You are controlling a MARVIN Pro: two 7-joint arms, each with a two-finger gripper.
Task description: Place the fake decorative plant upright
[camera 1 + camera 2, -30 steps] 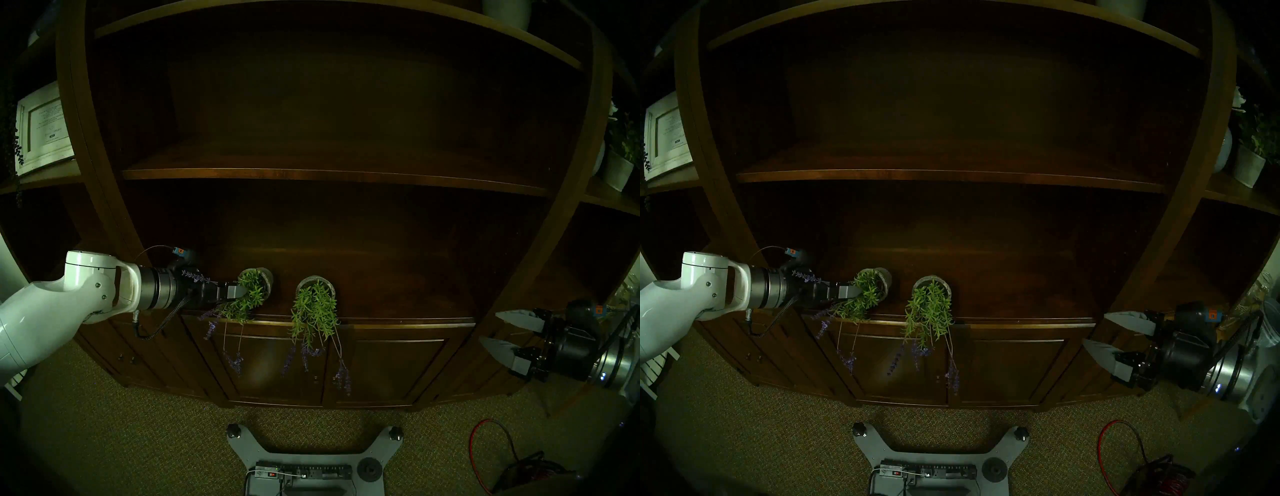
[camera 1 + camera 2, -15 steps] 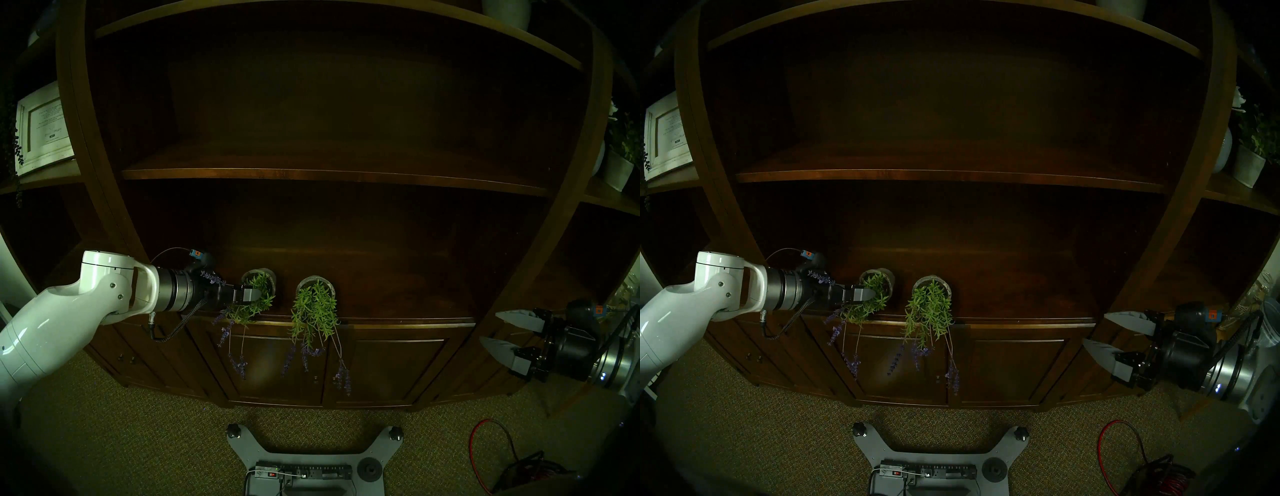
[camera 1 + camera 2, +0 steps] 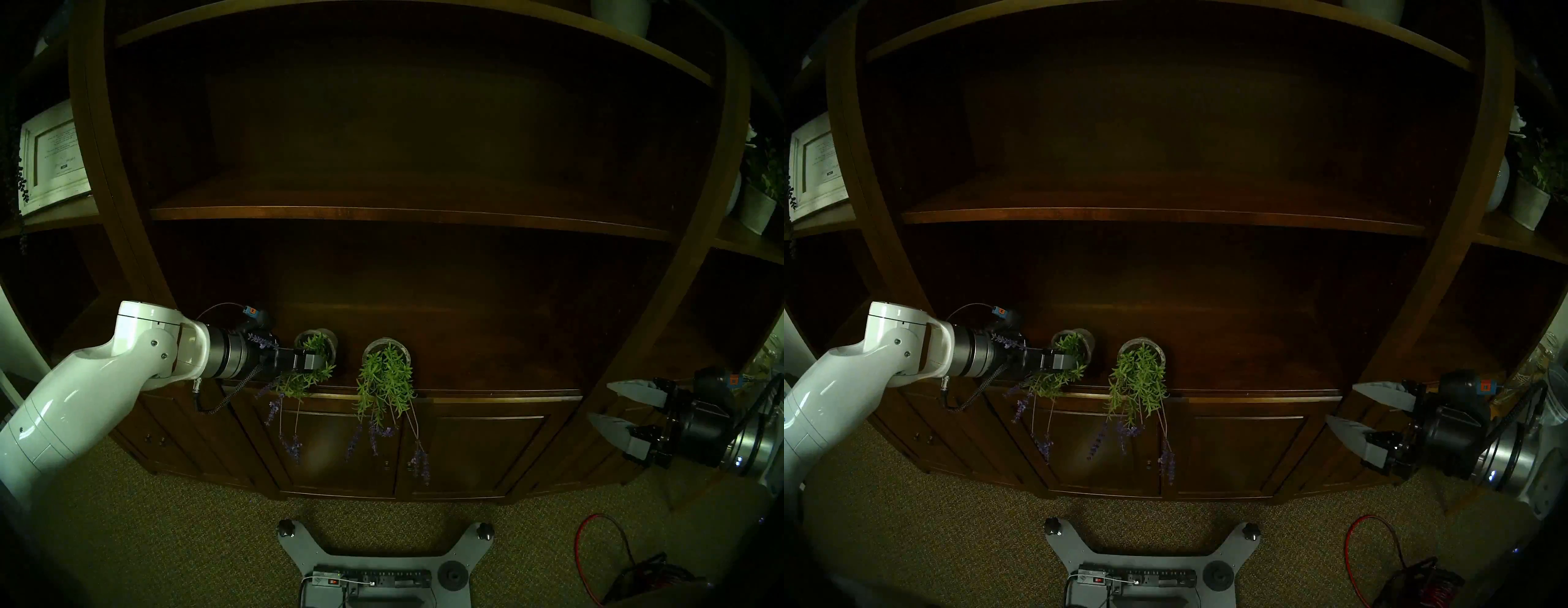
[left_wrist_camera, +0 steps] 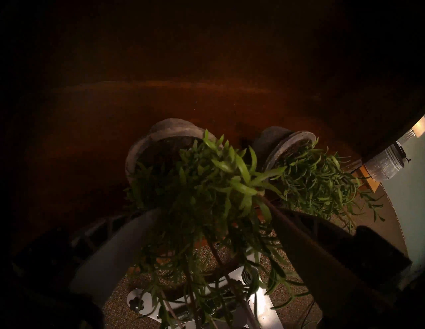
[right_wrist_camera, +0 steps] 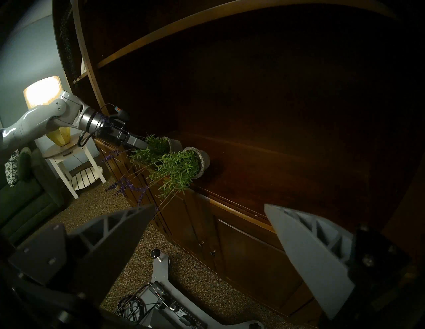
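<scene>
A: Plant [image 3: 312,365], left one of two, is seen lying on its side on the low shelf [image 3: 488,361], near the front edge. Its grey pot [image 3: 329,335] is turned mouth-forward; the long axis runs back to front, with the stems hanging over the edge in front of the cabinet doors [image 3: 335,446].

B: Second plant [image 3: 384,382] is laid the same way just to the right, apart from the first. Purple flower tips dangle below both.

A: Left gripper [image 3: 314,364] is reached in from the left, level with the foliage. In the head views the lower finger is hidden by leaves, so the grip can't be judged there.

B: In the left wrist view both fingers [image 4: 119,248] are shown spread on either side of the foliage [image 4: 207,195], not pressed onto it. Pot rim [image 4: 170,132] is seen beyond the tips, untouched. That view also shows the second pot [image 4: 289,142] tilted toward the camera.

A: Right gripper [image 3: 611,405] is held far right, clear of the shelf, fingers wide apart, nothing between them.

B: Only the right wrist view shows a lit lamp [image 5: 46,101] on a white side table [image 5: 69,158] behind the left arm.
</scene>
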